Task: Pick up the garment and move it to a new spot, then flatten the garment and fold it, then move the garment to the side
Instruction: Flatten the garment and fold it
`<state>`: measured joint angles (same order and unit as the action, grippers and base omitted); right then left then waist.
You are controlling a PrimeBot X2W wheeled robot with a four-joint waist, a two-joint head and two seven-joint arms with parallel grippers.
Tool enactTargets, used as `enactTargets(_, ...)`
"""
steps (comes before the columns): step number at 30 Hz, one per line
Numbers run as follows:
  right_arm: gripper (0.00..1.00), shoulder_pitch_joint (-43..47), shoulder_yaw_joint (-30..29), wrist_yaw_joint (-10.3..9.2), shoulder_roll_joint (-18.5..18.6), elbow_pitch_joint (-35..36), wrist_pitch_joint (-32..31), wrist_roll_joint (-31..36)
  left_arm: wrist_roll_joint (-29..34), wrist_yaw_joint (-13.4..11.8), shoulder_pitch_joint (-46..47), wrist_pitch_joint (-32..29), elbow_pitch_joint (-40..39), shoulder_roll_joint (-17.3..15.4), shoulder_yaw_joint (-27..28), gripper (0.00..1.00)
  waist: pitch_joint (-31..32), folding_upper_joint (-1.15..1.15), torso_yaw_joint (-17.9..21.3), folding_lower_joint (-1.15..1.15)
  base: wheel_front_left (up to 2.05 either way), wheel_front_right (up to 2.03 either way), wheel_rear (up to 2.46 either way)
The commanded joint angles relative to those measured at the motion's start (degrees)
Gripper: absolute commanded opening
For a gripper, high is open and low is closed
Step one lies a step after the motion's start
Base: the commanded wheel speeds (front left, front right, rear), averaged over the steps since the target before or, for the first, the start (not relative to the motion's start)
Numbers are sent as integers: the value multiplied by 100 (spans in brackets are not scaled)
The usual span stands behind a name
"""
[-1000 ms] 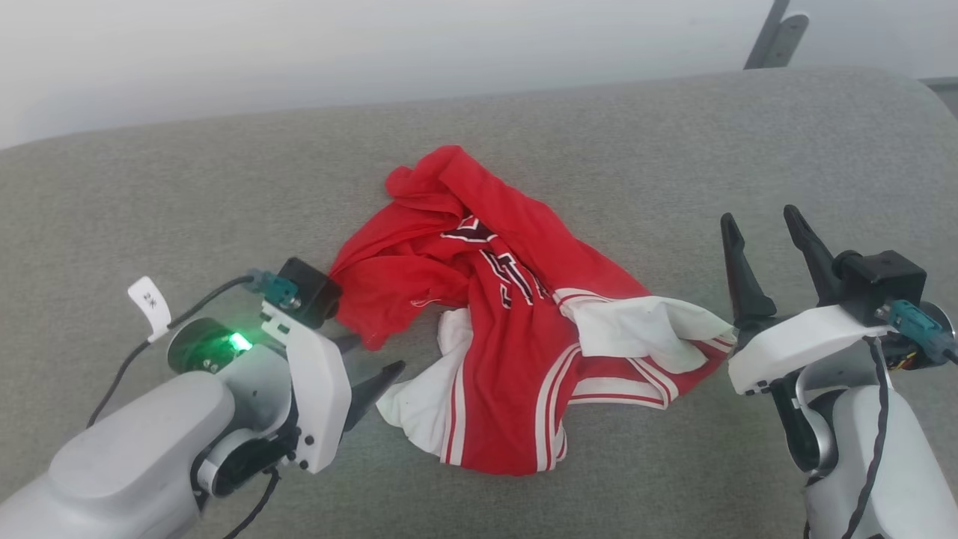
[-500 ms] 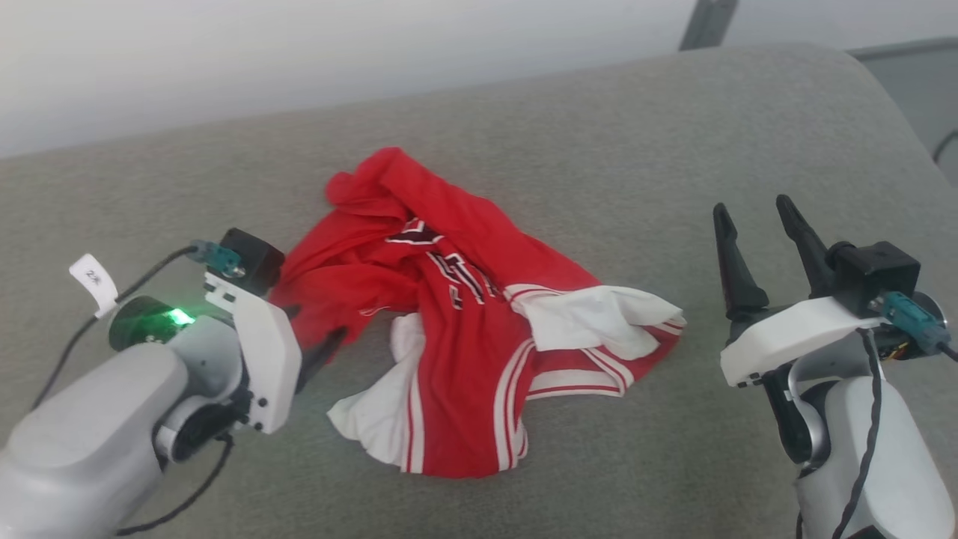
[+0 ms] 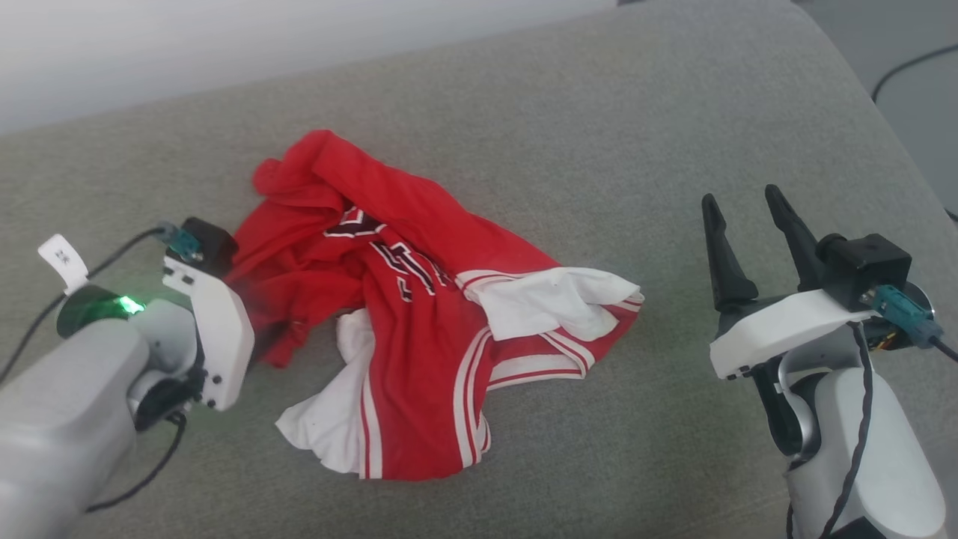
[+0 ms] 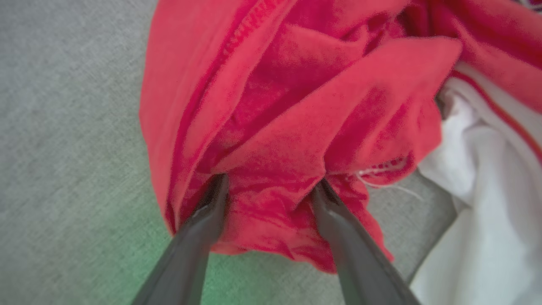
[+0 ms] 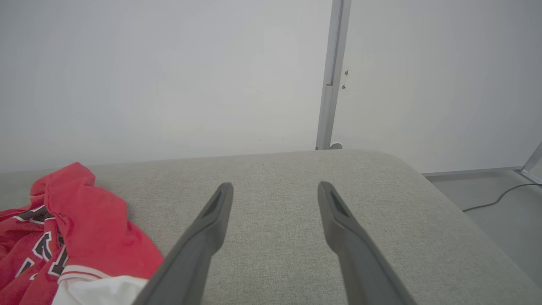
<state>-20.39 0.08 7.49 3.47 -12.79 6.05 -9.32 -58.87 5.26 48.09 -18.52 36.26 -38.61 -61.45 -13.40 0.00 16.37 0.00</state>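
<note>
The garment lies crumpled on the grey cushion, red with white sleeves, striped trim and dark lettering. My left gripper is pushed into its left edge, with the fingertips hidden among the folds there. In the left wrist view the left gripper is open, and its two fingers straddle a bunched red fold of the garment without pinching it. My right gripper stands open above the bare cushion, right of the garment and apart from it. The right gripper holds nothing, and the garment shows at lower left.
The cushion's rounded right end drops to a pale floor with a dark cable. A white wall and a metal post stand behind the cushion. Bare cushion lies right of and behind the garment.
The head camera has turned, shifting the whole scene left. My left gripper has pushed forward into the garment's left edge, so its fingers are now hidden in the fabric. The right arm has moved a little sideways.
</note>
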Motion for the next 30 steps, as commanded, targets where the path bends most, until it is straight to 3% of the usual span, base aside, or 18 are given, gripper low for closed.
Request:
enactTargets(1, 100, -70, 26, 1, -30, 10, 40, -26, 87, 34, -56, -34, 194, 70, -118, 0, -100, 0, 81, 0, 0, 0, 0)
enactTargets(8, 100, -108, -8, 1, -51, -34, 113, 6, 133, 161, 169, 158, 719, 127, -236, 0, -241, 0, 132, 0, 0, 0, 0)
enactTargets(21, 100, -101, -104, 1, -54, 76, 151, 49, 741, 203, 1423, 699, 1151, -483, -297, 0, -472, 0, 175, 0, 0, 0, 0)
enactTargets(30, 100, -243, -56, 1, -62, 128, 185, -8, 1237, -58, 2196, 1365, 1806, -645, -246, 0, -918, 0, 392, 0, 0, 0, 0)
